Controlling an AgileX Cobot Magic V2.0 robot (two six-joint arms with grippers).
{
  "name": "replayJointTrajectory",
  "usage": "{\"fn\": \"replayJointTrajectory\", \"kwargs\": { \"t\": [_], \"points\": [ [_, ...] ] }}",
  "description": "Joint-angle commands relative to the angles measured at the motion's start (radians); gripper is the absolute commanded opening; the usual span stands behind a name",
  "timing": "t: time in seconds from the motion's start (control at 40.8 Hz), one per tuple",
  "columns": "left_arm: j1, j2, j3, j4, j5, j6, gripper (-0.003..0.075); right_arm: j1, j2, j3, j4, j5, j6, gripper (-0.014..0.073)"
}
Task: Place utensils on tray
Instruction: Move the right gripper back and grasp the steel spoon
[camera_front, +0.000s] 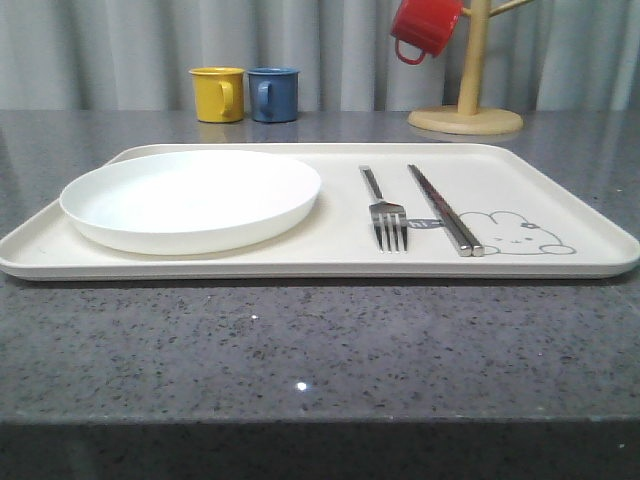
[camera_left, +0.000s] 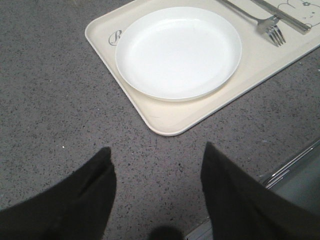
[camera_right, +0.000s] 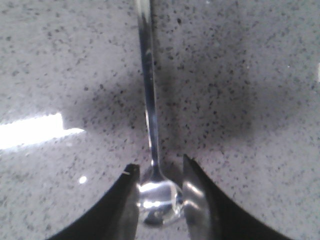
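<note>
Our right gripper (camera_right: 159, 200) has the spoon (camera_right: 150, 130) pinched by its bowl, over the counter (camera_right: 250, 75), off the tray (camera_front: 560, 195). Fork (camera_front: 388, 215) and chopsticks (camera_front: 445, 210) already sit tray-right, beside the plate (camera_front: 190, 200). Left gripper (camera_left: 157, 190) gapes empty.

One tray (camera_front: 560, 262) lies on the desk (camera_front: 300, 350). On it sits one white plate (camera_front: 190, 200), one fork (camera_front: 385, 215) and one pair of chopsticks (camera_front: 445, 210), two sticks side by side. One spoon (camera_right: 152, 150) shows in the right wrist view. Behind the tray stand two mugs, one yellow mug (camera_front: 217, 94) and one blue mug (camera_front: 273, 94). A third, a red mug (camera_front: 425, 28), hangs on the one wooden mug stand (camera_front: 468, 100). That makes three mugs.
</note>
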Motion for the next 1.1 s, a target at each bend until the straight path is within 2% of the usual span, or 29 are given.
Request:
{"fn": "replayJointTrajectory", "kwargs": {
  "t": [0.0,0.147,0.49,0.564,0.736,0.932,1.079],
  "points": [
    [-0.005,0.004,-0.026,-0.004,-0.072,-0.010,0.0368,-0.008,-0.013,-0.022,0.005,-0.039,-0.027,0.0254],
    [-0.005,0.004,-0.026,-0.004,-0.072,-0.010,0.0368,-0.008,0.012,-0.022,0.006,-0.089,-0.026,0.0254],
    [-0.005,0.004,-0.026,-0.004,-0.072,-0.010,0.0368,-0.008,0.060,-0.023,0.001,-0.101,-0.026,0.0251],
    [-0.005,0.004,-0.026,-0.004,-0.072,-0.010,0.0368,-0.008,0.060,-0.023,0.000,-0.101,-0.026,0.0207],
    [-0.005,0.004,-0.026,-0.004,-0.072,-0.010,0.0368,-0.008,0.060,-0.023,-0.002,-0.099,-0.026,0.0011],
    [-0.005,0.004,-0.026,-0.004,-0.072,-0.010,0.0368,-0.007,0.055,-0.046,0.001,-0.066,-0.026,-0.0006],
    [-0.005,0.004,-0.026,-0.004,-0.072,-0.010,0.0368,0.026,0.029,-0.112,0.056,0.016,-0.026,-0.0006]
  ]
}}
